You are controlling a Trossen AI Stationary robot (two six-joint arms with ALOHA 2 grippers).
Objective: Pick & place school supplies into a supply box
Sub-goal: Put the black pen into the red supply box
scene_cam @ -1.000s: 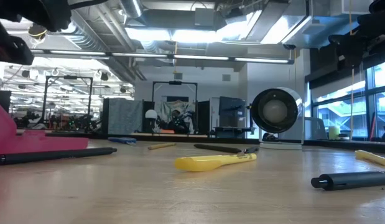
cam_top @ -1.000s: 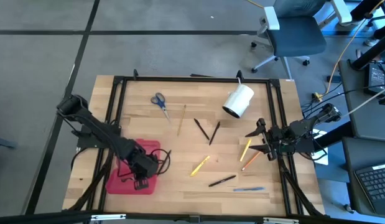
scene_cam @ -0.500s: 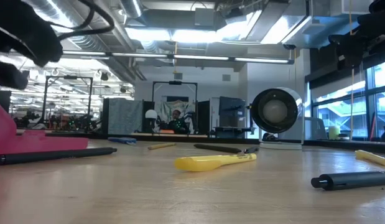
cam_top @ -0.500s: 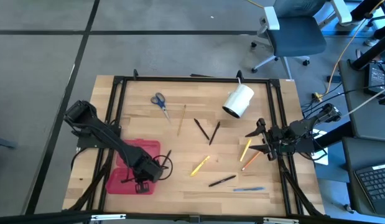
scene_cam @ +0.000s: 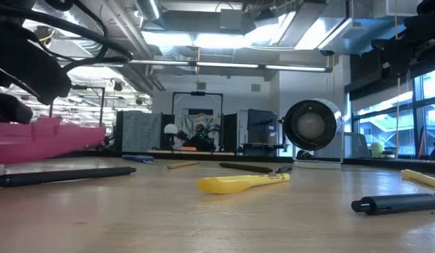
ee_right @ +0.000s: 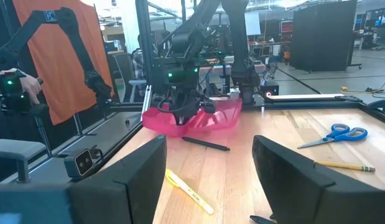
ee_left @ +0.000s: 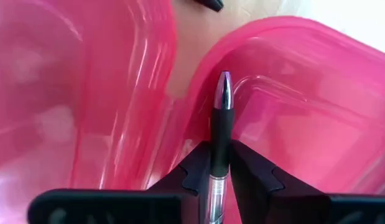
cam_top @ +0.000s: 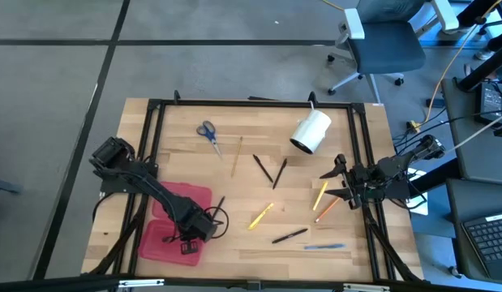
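The red supply box [cam_top: 173, 223] lies open on the table's near-left part, both halves showing [ee_left: 285, 106]. My left gripper [cam_top: 190, 234] hangs over it, shut on a black pen with a silver tip [ee_left: 222, 99]. Other supplies lie loose on the table: blue scissors [cam_top: 207, 132], a wooden pencil [cam_top: 237, 156], two black pens [cam_top: 271, 170], a yellow pen [cam_top: 261, 215], a black pen [cam_top: 218, 203] beside the box, and yellow, orange, black and blue ones toward the right. My right gripper [cam_top: 336, 185] waits open near the right edge. My left gripper pinches the black pen by its barrel [ee_left: 219, 146] between the two fingers [ee_left: 195, 171]. The pen lies along the fingers, and its silver tip juts out past them. The fingers come from above, pointing down into the open box. Whether the tip touches the box cannot be told.
A white cylinder [cam_top: 311, 131] lies on its side at the far right-centre. A black frame [cam_top: 153, 104] runs around the tabletop. Yellow pencil [cam_top: 320, 195], orange pencil [cam_top: 327, 209], black pen [cam_top: 289, 236] and blue pen [cam_top: 323, 246] lie near my right gripper.
My left gripper has moved down toward the table, above the red box, staying shut on the pen. In the low view the box's red plastic now shows as a wider, level band instead of a slanted wall at the left.
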